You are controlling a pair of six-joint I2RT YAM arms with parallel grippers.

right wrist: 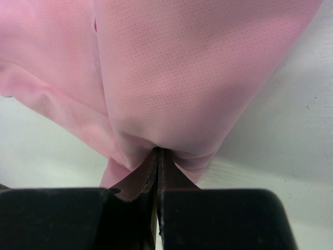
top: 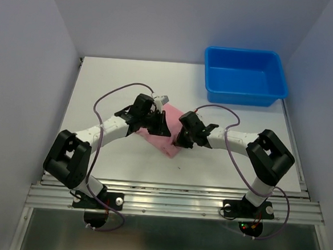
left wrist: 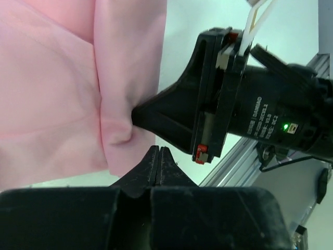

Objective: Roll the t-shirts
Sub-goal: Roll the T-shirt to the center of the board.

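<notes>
The light pink t-shirt [top: 164, 143] lies folded into a broad piece at the middle of the table, between my two grippers. My right gripper [top: 180, 138] is shut on its edge; in the right wrist view the fabric [right wrist: 177, 67] puckers into the closed tips [right wrist: 157, 151]. My left gripper [top: 163, 125] is shut; in the left wrist view its tips [left wrist: 158, 149] sit at the lower edge of the fabric [left wrist: 52, 94], with no cloth seen between them. The right gripper [left wrist: 136, 115] also shows there, pinching the fold.
A rigid blue tub [top: 242, 98] stands at the back right of the white table [top: 118, 81]. An aluminium rail [top: 167, 202] runs along the near edge. Grey walls close the table in on three sides.
</notes>
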